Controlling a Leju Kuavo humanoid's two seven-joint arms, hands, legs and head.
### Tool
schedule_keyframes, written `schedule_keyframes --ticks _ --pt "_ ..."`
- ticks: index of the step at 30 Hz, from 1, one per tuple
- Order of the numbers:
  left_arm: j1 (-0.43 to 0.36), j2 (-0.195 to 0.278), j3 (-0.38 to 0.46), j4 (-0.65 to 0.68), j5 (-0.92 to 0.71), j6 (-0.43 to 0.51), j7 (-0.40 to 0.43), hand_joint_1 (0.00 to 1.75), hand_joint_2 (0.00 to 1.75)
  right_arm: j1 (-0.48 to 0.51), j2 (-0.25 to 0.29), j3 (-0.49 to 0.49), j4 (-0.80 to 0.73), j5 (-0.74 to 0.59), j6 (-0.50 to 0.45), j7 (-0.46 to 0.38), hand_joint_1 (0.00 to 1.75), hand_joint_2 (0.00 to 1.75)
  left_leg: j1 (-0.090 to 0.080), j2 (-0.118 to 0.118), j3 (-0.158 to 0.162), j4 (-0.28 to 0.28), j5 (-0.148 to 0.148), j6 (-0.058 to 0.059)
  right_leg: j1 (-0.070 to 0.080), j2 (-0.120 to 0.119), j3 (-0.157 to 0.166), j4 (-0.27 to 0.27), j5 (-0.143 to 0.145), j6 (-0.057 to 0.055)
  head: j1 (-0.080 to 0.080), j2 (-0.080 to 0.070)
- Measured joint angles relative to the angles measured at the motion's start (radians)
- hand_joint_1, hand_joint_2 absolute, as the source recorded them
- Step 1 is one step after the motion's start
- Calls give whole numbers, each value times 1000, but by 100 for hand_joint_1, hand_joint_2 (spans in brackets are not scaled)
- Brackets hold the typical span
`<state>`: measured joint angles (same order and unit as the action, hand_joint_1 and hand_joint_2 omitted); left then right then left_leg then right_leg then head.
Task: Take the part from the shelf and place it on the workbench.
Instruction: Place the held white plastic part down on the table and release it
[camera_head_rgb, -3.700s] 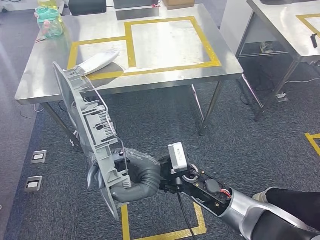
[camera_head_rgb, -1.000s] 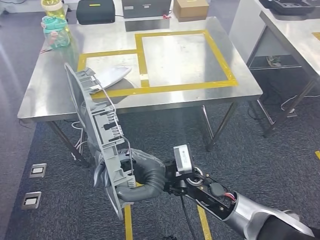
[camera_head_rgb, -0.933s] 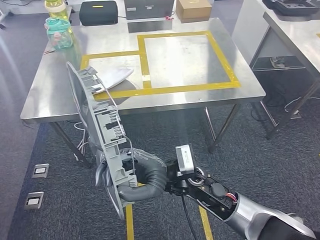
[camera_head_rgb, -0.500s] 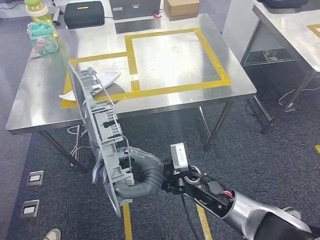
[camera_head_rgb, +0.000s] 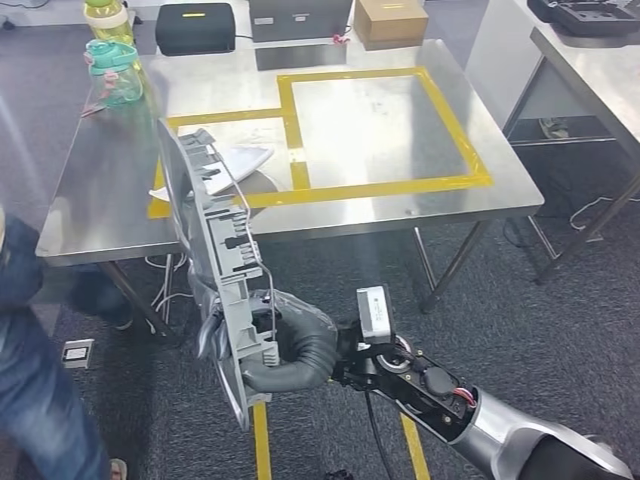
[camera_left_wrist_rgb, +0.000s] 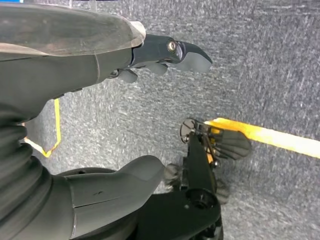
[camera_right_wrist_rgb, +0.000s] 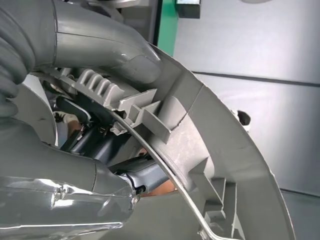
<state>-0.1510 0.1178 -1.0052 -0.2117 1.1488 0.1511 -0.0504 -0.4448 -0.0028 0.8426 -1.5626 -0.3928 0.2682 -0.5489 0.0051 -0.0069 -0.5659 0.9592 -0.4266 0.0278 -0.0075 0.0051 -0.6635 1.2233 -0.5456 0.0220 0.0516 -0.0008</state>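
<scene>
- The right hand (camera_head_rgb: 290, 345) is closed around the lower end of the part (camera_head_rgb: 215, 250), a long grey plastic panel with ribs and clips along its inner face and a thin metal wire running down it.
- In the right wrist view the thumb lies over the part's (camera_right_wrist_rgb: 211, 150) curved edge, with darker fingers behind its ribbed inner side.
- The part stands nearly upright in the air, tilted, its upper end reaching up in front of the near left edge of the surface (camera_head_rgb: 377, 205); it is off the surface.
- The left hand (camera_left_wrist_rgb: 113, 55) hangs over grey carpet, its fingers apart and nothing in them.
- The surface is a steel table marked with yellow tape rectangles (camera_head_rgb: 381, 130).
- A flat white piece (camera_head_rgb: 241, 163) lies in the left taped area, just behind the part's top.
- At the far side stand a green bottle (camera_head_rgb: 117, 75), a black case (camera_head_rgb: 195, 27) and a cardboard box (camera_head_rgb: 390, 20).
- A person in blue trousers (camera_head_rgb: 34, 390) stands at the left, close to the table's corner.
</scene>
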Motion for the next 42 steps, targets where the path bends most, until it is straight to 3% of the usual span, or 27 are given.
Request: schedule_keyframes --ticks 2,3,5,8,10,12,13,14,15,17,19,22,24,25,27,28,29,30,32,34,36,39,40,42 --pt "2 -1 0 0 2 1 0 0 175 1 0 -3 0 13 -5 1 175 175 -4 -2 18 0 -12 -3 8 1 54 -142 88 -18 4 0" --pt "2 -2 0 0 4 2 0 0 175 -1 0 -5 0 23 -9 1 175 175 -6 -3 22 0 -17 -6 12 1 80 -203 113 -26 4 0" --pt "1 -3 0 0 8 2 0 0 175 -4 0 -6 0 46 -16 4 175 175 -7 -2 22 -1 -21 -14 17 1 105 -253 116 -33 2 0" --pt "3 -2 0 0 10 2 0 0 175 -6 1 -6 0 72 -25 7 175 175 -8 0 21 8 -32 -27 7 3 124 -280 115 -36 -1 0" --pt "2 -2 0 0 10 2 0 0 175 -10 1 -7 0 79 -28 6 175 175 -5 0 -19 89 -72 -37 0 1 139 -293 115 -39 -12 0" --pt "2 -3 0 0 10 2 0 0 175 -12 1 -8 0 81 -29 5 175 175 0 1 -103 226 -120 -47 1 -1 143 -294 111 -43 -23 0" --pt "3 -3 0 0 10 2 0 0 175 -11 1 -8 0 81 -30 5 175 175 3 1 -138 273 -125 -51 1 -1 146 -294 107 -43 -26 0" --pt "4 -3 0 0 10 3 0 0 175 -8 1 -8 0 80 -31 5 175 175 6 1 -155 283 -110 -53 1 0 149 -293 102 -43 -28 0" --pt "6 -3 0 0 10 3 0 0 175 -6 1 -8 0 80 -32 5 175 175 9 1 -150 251 -75 -55 0 1 154 -292 97 -41 -29 0" --pt "6 -1 0 0 10 5 0 0 175 -4 1 -9 0 80 -34 6 175 175 12 3 -94 111 9 -56 1 3 165 -288 83 -34 -32 0" --pt "2 -1 0 0 10 5 0 0 175 -5 1 -9 0 80 -36 6 175 175 11 3 -53 16 42 -50 4 4 169 -283 71 -24 -36 0" --pt "0 -2 0 0 10 5 0 0 175 -6 1 -10 0 80 -37 7 175 175 7 1 -45 3 31 -32 5 3 170 -282 59 -9 -32 0" --pt "1 -3 0 0 10 5 0 0 175 -6 1 -10 -1 80 -36 8 175 175 9 2 -37 1 25 -20 2 2 154 -242 32 1 -26 0" --pt "1 -3 0 0 11 5 0 0 175 -6 1 -10 -1 80 -36 7 175 175 11 2 -31 -1 21 -14 1 2 128 -188 7 5 -21 0" --pt "0 -2 0 0 11 5 0 0 175 -6 1 -11 0 80 -35 7 175 175 9 3 -23 0 13 -6 -1 1 47 -32 -51 11 -11 0" --pt "1 -2 0 0 11 5 0 0 175 -4 1 -10 0 80 -35 7 175 175 8 3 -18 0 9 -5 -2 1 10 29 -65 12 -8 0" --pt "2 -2 0 0 12 5 0 0 175 -3 0 -10 1 80 -35 8 175 175 7 2 -11 0 4 -4 -2 1 -12 55 -57 11 -6 0" --pt "4 -2 0 0 12 5 0 0 175 -2 0 -10 1 80 -35 8 175 175 7 1 -2 0 -2 -5 -2 1 -12 35 -28 9 -3 0" --pt "6 -3 0 0 12 5 0 0 175 -2 0 -10 1 79 -35 8 175 175 6 -2 18 -1 -15 -9 -1 1 38 -102 66 0 4 0" --pt "4 -4 0 0 12 5 0 0 175 -4 0 -10 1 79 -35 8 175 175 4 -3 27 -1 -23 -16 5 1 91 -224 115 -10 5 0" --pt "1 -5 0 0 12 5 0 0 175 -5 0 -10 2 79 -35 8 175 175 3 -2 25 -3 -25 -24 10 2 109 -257 110 -16 4 0" --pt "1 -4 0 0 12 5 0 0 175 -4 0 -11 1 79 -35 8 175 175 2 0 18 18 -41 -39 2 5 122 -275 109 -25 -3 0" --pt "0 -4 0 0 12 5 0 0 175 -4 0 -11 1 79 -35 8 175 175 2 0 -1 59 -62 -43 -1 4 127 -280 109 -30 -9 0" --pt "0 -4 0 0 11 5 0 0 175 -5 0 -12 1 79 -35 8 175 175 4 1 -78 198 -118 -48 -1 1 133 -282 105 -37 -20 0"
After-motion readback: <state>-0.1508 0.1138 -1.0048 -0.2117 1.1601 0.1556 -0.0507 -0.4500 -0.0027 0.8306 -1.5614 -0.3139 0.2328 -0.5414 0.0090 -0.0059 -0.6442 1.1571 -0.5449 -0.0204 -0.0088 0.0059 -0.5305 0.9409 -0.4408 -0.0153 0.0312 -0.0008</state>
